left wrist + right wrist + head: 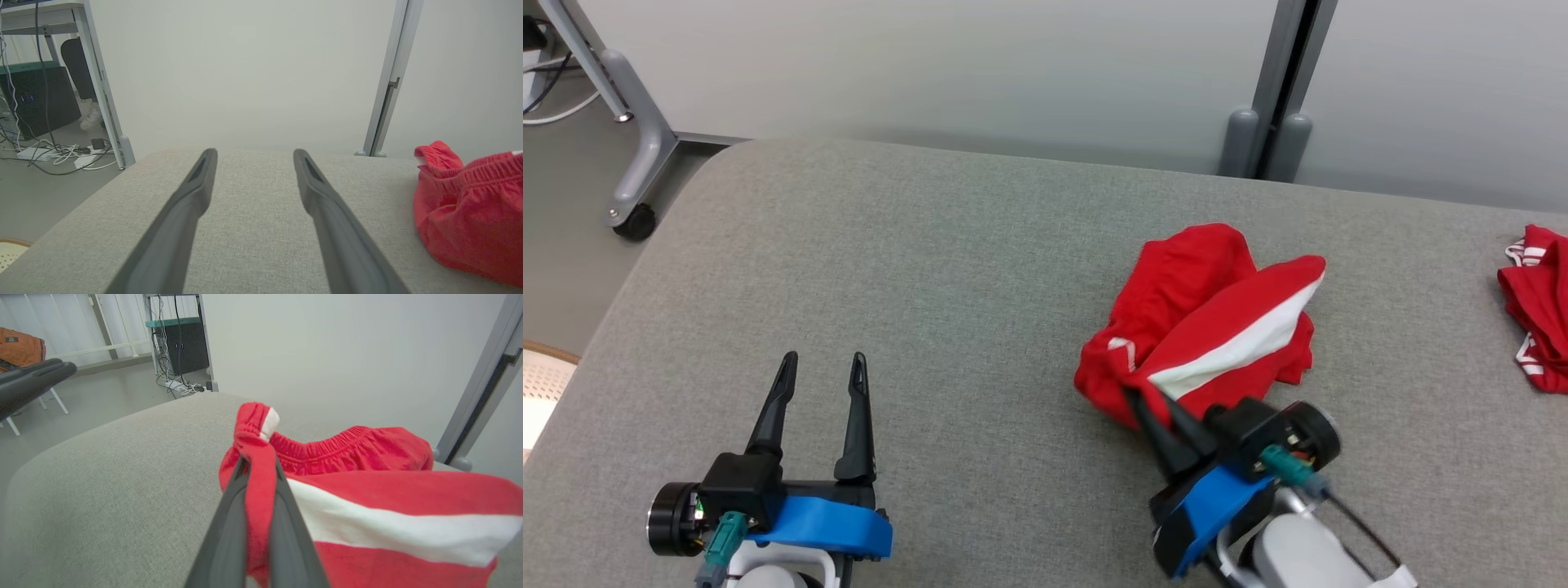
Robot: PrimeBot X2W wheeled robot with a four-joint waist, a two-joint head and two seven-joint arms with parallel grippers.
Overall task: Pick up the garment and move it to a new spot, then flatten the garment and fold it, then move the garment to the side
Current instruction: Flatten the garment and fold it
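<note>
Lifting the shorts [1217,327] wants a slow, straight rise, since the right gripper [1147,404] pinches only a thin fold at its tips, while the left gripper [823,359] hangs spread, empty.

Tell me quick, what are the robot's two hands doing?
Left gripper: open, holding nothing.
Right gripper: shut on the red shorts.

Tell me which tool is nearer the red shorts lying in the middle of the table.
Right. The right tool is shut on the shorts' near-left edge; the left tool hangs open above the grey table, off to their left.
</note>
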